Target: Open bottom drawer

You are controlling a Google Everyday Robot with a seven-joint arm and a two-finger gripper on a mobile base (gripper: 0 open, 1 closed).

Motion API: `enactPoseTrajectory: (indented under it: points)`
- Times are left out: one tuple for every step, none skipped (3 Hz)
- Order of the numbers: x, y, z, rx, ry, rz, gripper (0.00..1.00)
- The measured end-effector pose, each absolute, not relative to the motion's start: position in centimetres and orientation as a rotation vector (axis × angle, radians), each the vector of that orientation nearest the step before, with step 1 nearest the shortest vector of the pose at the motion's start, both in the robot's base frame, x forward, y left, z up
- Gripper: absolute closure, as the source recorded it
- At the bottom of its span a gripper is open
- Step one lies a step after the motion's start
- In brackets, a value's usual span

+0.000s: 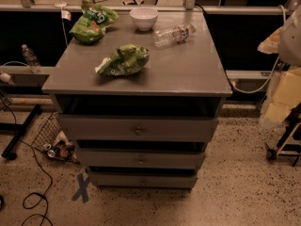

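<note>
The grey cabinet [188, 74] stands in the middle of the view with three drawers stacked in its front. The bottom drawer [117, 179] is the lowest and slimmest, with a flat grey front and a small round knob [143, 182] at its centre. A dark gap shows above its front. The middle drawer [108, 158] and the taller top drawer [94, 126] sit above it. My gripper [288, 34] is a pale shape at the right edge, level with the cabinet top and well away from the drawers.
On the cabinet top lie two green bags [123, 60] [93, 21], a white bowl [143, 17] and a plastic bottle [174, 34]. Cables [33, 197] and a wire basket [54, 138] are on the floor at left. A blue tape cross [82, 188] is near the cabinet. A wheeled stand [282, 145] is at right.
</note>
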State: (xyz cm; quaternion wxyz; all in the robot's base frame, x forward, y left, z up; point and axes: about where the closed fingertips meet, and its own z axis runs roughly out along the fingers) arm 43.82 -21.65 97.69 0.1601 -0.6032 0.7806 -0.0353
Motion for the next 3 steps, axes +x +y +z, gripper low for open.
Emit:
enactPoseTrajectory:
  points:
    - [43.8,-21.6,97.7,-1.723,2.230,-0.101,0.00]
    - [43.8,-21.3,94.9,-1.740,2.230,-0.107,0.00]
    - [43.7,-20.5,89.4,-1.768,2.222,-0.050,0.00]
